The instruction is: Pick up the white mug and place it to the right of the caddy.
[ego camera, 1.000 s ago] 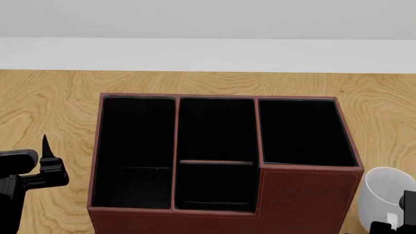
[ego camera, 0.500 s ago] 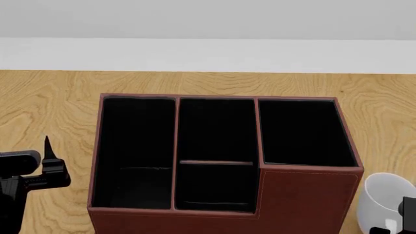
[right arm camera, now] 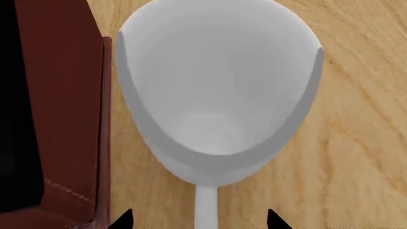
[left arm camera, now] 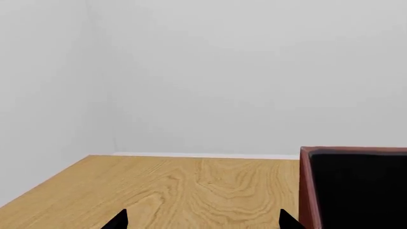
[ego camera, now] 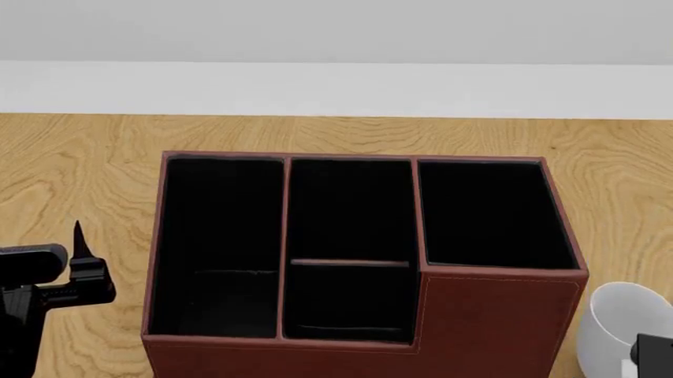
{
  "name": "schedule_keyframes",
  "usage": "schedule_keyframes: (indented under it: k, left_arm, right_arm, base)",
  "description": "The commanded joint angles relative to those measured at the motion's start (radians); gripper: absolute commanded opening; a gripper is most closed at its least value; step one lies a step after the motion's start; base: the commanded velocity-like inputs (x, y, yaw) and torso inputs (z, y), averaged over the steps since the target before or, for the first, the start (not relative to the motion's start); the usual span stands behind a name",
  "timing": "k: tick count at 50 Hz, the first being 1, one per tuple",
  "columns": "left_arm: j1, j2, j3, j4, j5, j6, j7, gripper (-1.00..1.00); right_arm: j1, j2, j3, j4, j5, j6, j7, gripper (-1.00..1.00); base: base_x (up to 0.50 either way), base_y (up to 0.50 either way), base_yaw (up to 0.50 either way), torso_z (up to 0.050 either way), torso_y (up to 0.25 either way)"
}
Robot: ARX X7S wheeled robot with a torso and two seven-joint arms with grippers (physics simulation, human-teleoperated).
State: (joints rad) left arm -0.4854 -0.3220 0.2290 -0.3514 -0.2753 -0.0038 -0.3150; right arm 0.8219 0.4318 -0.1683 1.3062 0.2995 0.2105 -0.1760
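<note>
Standing just right of the unlabelled caddy [ego camera: 363, 252], the white mug [right arm camera: 216, 95] bears no writing.

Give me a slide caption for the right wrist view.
White mug seen from above beside the caddy, handle between open gripper tips.

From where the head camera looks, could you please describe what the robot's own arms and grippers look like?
The left gripper is matte black, with a thin pointed finger above a blocky angular body and a rounded dark-grey housing beside it. Of the right gripper only a black boxy corner with a small white patch shows. No cables or markings are visible.
</note>
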Motion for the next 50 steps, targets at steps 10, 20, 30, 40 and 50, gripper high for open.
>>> schedule_keyframes:
  k: [10, 20, 30, 40, 50]
  left_arm:
    - [0.004, -0.004, 0.001, 0.018, -0.008, -0.009, -0.004, 1.00]
    - [0.004, -0.007, -0.001, 0.024, -0.015, -0.010, -0.003, 1.00]
    - [0.005, -0.009, 0.001, 0.032, -0.018, -0.012, -0.004, 1.00]
    - [0.013, -0.015, 0.000, 0.061, -0.024, -0.027, -0.011, 1.00]
    - [0.014, -0.016, 0.002, 0.064, -0.027, -0.028, -0.012, 1.00]
  right_arm:
    - [-0.015, -0.001, 0.110, -0.022, -0.110, 0.003, -0.023, 1.00]
    - [-0.121, 0.015, 0.137, -0.246, -0.074, 0.125, 0.002, 1.00]
    - [-0.229, 0.030, 0.160, -0.477, -0.037, 0.244, 0.024, 1.00]
    - [-0.287, 0.043, 0.172, -0.619, -0.018, 0.308, 0.044, 1.00]
    - [-0.354, 0.061, 0.205, -0.747, 0.018, 0.366, 0.060, 1.00]
  base:
    - [0.00, 0.00, 0.00, 0.000, 0.000]
    - [0.00, 0.00, 0.00, 0.000, 0.000]
    - [0.00, 0.00, 0.00, 0.000, 0.000]
    - [0.00, 0.00, 0.00, 0.000, 0.000]
    - [0.00, 0.00, 0.00, 0.000, 0.000]
